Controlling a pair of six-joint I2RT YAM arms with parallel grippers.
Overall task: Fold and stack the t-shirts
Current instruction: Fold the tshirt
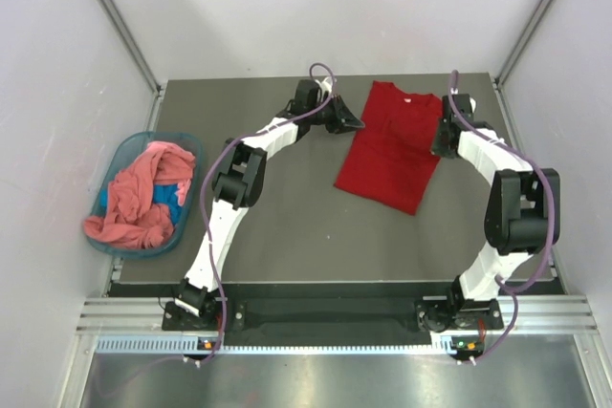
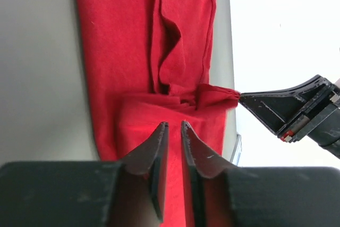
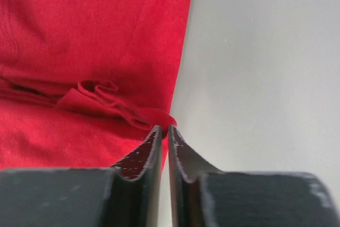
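Observation:
The deep red t-shirt [image 1: 390, 148] lies flat at the table's far middle, its sides folded inward. My left gripper [image 1: 358, 122] hovers at its left edge; in the left wrist view [image 2: 173, 125] the jaws stand slightly apart, with only red cloth [image 2: 122, 51] showing below the gap. My right gripper [image 1: 441, 139] is at the shirt's right edge, its jaws [image 3: 164, 127] nearly together and pinching a bunched fold of the red cloth [image 3: 114, 104] at their tips. The left wrist view shows that fold drawn to the right gripper's tip [image 2: 242, 98]. The salmon-pink t-shirt [image 1: 143, 193] lies crumpled in the basket.
A teal plastic basket [image 1: 191, 153] stands on the table's left edge, with a bit of blue cloth [image 1: 170, 196] beside the pink shirt. White walls close in the far side and both flanks. The dark tabletop [image 1: 287, 226] lies in front of the red shirt.

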